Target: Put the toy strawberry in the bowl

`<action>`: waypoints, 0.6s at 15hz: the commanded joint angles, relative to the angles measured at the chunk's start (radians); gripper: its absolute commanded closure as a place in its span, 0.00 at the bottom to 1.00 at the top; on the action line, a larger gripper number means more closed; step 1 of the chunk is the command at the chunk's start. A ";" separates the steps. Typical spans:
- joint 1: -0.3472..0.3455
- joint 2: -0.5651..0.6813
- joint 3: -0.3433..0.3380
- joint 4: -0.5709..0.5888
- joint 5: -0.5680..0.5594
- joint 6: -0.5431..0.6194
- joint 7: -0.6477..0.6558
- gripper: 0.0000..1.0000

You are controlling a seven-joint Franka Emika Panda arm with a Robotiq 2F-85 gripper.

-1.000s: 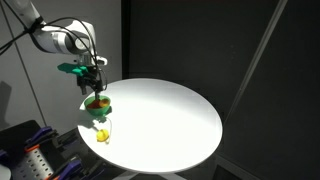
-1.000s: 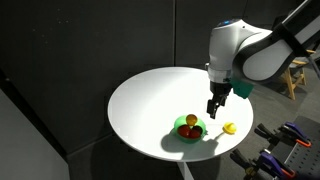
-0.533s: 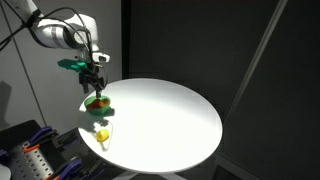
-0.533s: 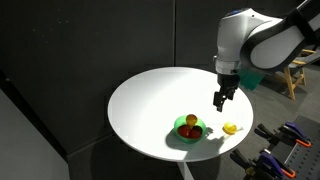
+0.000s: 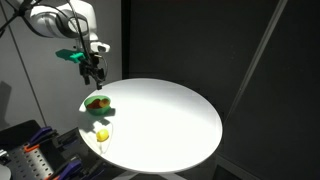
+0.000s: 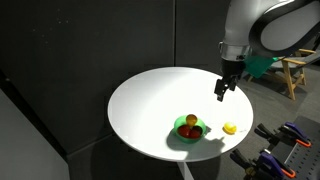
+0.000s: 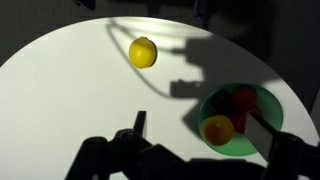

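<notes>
Wrist view: hand (image 7: 200, 126) spread wide, nothing betw. its fingers (image 7: 138, 123); they show as dark shapes at the bottom edge. Toy strawberry (image 7: 243, 98), red, lies inside the green bowl (image 7: 262, 104), touching or just beside a round orange piece (image 7: 217, 129) that is also in the bowl; the strawberry sits betw. the two fingers in this view, nearer the right-hand one, and clear of both. Pale yellow toy fruit (image 7: 143, 52) lies alone on the white tabletop (image 7: 70, 90), well apart from the bowl.

Exterior views: hand (image 6: 221, 92) hangs in the air above the round tabletop (image 6: 150, 100), pointing down, apart from the bowl (image 6: 182, 134); strawberry (image 6: 188, 131) is below it and off to one side, w/ the yellow fruit (image 6: 230, 128) just beside the bowl near the tabletop edge. From the opp. side the hand (image 5: 93, 72) is off to one side of the bowl (image 5: 98, 103); yellow fruit (image 5: 102, 135) nearer the rim; strawberry too small to pick out there.
</notes>
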 commanded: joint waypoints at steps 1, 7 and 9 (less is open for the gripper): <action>0.003 -0.090 -0.007 -0.016 0.086 -0.044 -0.073 0.00; 0.008 -0.182 -0.010 -0.015 0.162 -0.145 -0.156 0.00; 0.006 -0.211 -0.008 -0.013 0.151 -0.190 -0.166 0.00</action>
